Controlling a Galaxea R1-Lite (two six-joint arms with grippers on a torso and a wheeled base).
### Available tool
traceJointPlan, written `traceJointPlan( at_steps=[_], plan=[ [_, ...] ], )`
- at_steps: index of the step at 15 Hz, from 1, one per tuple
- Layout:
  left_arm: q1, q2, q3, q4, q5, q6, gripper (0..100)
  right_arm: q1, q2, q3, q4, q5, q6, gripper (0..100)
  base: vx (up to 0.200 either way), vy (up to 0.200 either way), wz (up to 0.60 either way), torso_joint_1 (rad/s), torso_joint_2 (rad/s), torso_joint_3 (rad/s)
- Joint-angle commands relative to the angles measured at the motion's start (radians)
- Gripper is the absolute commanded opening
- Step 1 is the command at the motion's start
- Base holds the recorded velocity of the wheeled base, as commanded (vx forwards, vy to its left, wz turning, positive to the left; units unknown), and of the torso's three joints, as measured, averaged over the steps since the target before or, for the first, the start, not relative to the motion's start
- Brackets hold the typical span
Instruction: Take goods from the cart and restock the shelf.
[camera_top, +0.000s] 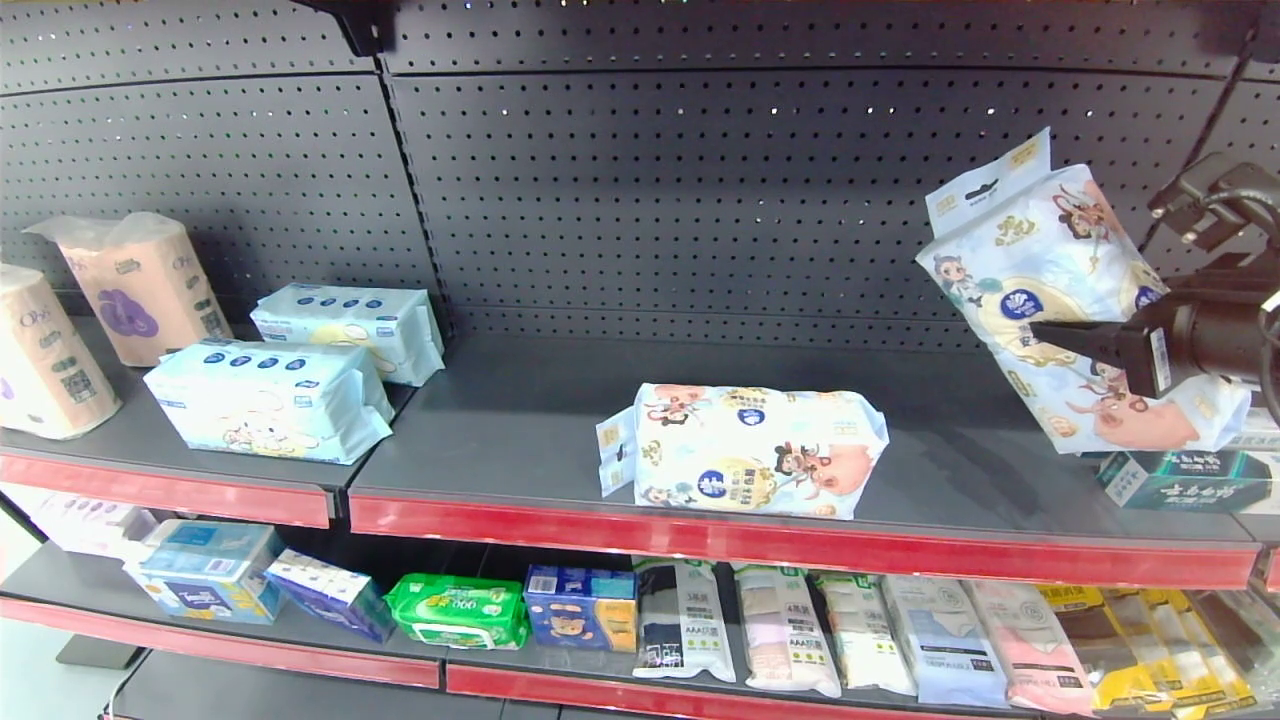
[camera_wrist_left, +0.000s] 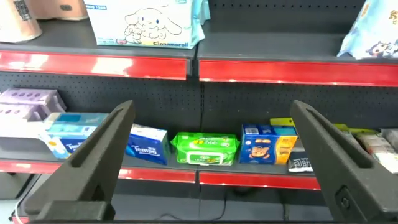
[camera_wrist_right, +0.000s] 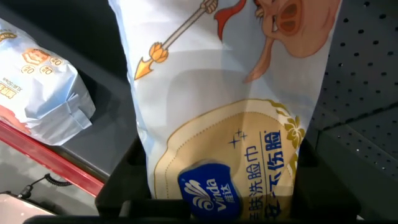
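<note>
My right gripper is shut on a cartoon-printed tissue pack, holding it tilted above the right end of the upper shelf. In the right wrist view that held pack sits between the jaws. A matching pack lies flat near the shelf's front edge, and it shows again as the flat pack in the right wrist view. My left gripper is open with nothing in it, facing the lower shelf from in front.
Light-blue tissue packs and paper rolls stand on the upper shelf's left section. A dark box lies under the held pack. The lower shelf carries boxes, a green wipes pack and bagged goods. Bare shelf lies between the packs.
</note>
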Motion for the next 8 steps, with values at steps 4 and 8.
traceJointPlan(
  at_steps=[4, 8],
  plan=[
    [0.000, 0.000, 0.000, -0.001, 0.000, -0.002, 100, 0.003, 0.027, -0.034, -0.001, 0.008, -0.007, 0, 0.000, 0.000, 0.00, 0.000, 0.00, 0.000],
    [0.000, 0.000, 0.000, -0.001, 0.000, -0.001, 100, 0.005, 0.060, -0.057, 0.010, 0.011, -0.025, 0, 0.000, 0.000, 0.00, 0.000, 0.00, 0.000]
  ],
)
